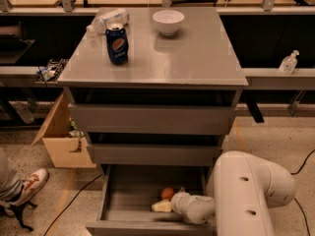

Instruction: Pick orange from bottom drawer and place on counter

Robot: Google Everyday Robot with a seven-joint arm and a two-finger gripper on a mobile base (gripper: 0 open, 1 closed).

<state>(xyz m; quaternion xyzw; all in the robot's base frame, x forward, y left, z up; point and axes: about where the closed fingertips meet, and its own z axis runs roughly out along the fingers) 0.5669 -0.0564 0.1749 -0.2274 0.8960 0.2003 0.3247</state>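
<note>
The bottom drawer (114, 200) is pulled open below two shallower shut grey drawers. The orange (168, 193) lies on its floor near the right side. My gripper (162, 206) reaches into the drawer from the right on a white arm, its pale tip just in front of and below the orange, close to it. The counter (197, 53) is the grey top of the cabinet, above.
On the counter stand a blue soda can (117, 44), a white bowl (168, 22) and a lying plastic bottle (109, 19). A cardboard box (61, 141) sits left of the cabinet. A person's shoe (27, 187) is at the lower left. A spray bottle (288, 63) stands on the right shelf.
</note>
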